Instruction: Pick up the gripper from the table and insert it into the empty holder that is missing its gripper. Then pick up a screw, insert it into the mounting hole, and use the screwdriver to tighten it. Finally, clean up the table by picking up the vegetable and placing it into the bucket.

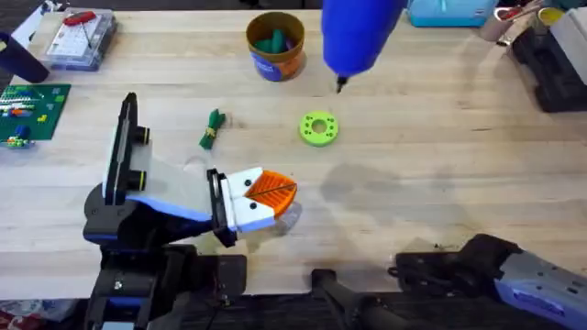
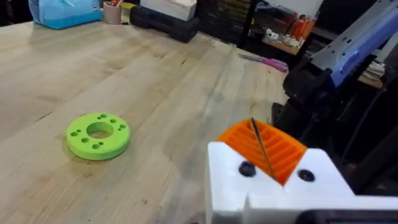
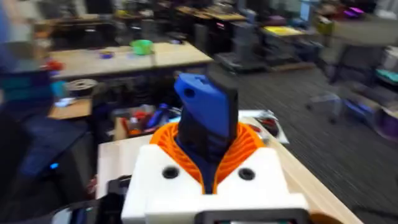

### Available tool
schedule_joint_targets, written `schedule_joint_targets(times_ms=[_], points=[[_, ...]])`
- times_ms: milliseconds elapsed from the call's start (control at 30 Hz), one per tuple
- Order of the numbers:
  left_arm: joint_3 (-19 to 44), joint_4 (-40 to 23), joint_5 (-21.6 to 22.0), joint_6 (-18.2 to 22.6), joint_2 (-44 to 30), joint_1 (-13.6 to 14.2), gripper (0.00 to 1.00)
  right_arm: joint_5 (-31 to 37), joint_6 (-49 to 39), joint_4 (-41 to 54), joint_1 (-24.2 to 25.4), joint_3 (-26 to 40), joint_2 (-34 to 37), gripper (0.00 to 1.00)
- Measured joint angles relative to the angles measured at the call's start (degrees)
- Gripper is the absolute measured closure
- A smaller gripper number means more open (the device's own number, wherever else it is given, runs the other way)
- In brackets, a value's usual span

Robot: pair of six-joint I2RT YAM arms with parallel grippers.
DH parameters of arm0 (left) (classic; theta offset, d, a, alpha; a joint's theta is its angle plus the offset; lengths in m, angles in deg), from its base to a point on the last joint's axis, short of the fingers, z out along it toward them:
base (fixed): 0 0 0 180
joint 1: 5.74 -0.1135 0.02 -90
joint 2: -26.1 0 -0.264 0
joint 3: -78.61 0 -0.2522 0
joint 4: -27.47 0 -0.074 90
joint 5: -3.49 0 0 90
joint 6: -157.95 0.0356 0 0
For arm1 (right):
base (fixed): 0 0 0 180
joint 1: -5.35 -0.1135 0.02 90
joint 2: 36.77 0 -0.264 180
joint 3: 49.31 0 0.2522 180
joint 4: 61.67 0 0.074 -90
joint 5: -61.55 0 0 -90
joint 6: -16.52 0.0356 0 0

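My right gripper (image 3: 208, 134) is shut on the blue screwdriver (image 3: 205, 118), its orange pads (image 3: 163, 138) hugging the barrel. In the overhead view the screwdriver (image 1: 360, 35) hangs large above the table's (image 1: 440, 147) far middle, tip (image 1: 339, 84) down. The left gripper (image 1: 275, 189) rests low near the front. Its white holder (image 2: 273, 186) with two dark dots carries the orange ribbed gripper piece (image 2: 264, 146), the pads together with nothing between. The dark-green vegetable (image 1: 212, 129) lies left of centre. Beyond it stands the yellow-brown bucket (image 1: 275, 46).
A lime-green ring disc (image 1: 318, 128) (image 2: 97, 134) lies between the vegetable and the screwdriver tip, also ahead of the left fingers. At far left are a clear parts box (image 1: 81, 37) and a green board (image 1: 32, 110). A blue box (image 1: 449, 11) and black gear (image 1: 550, 64) stand far right.
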Motion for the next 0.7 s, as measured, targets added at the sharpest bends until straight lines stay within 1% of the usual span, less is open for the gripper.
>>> schedule_joint_targets(times_ms=[100, 233, 400, 533, 700], points=[[0.0, 0.0, 0.0, -0.02, 0.0, 0.0, 0.982, -4.21, -0.3, -0.54, -0.17, 0.0, 0.0, 0.952], [0.0, 0.0, 0.0, -0.02, 0.0, 0.0, 0.982, -6.6, -0.41, -0.64, -0.21, 0.0, 0.05, 0.95], [0.0, 0.0, 0.0, 0.0, -0.02, 0.0, 0.982, -7.74, -1.02, -2.85, -0.6, 0.0, 0.31, 0.951], [0.0, 0.0, 0.0, 0.0, -0.02, 0.0, 0.982, -8.19, -1.11, -5.53, -2.34, 0.0, 1.75, 0.949], [0.0, 0.0, 0.0, 0.0, -0.02, 0.0, 0.982, -8.41, -0.34, -5.05, -4.2, -0.14, 4.0, 0.951]])
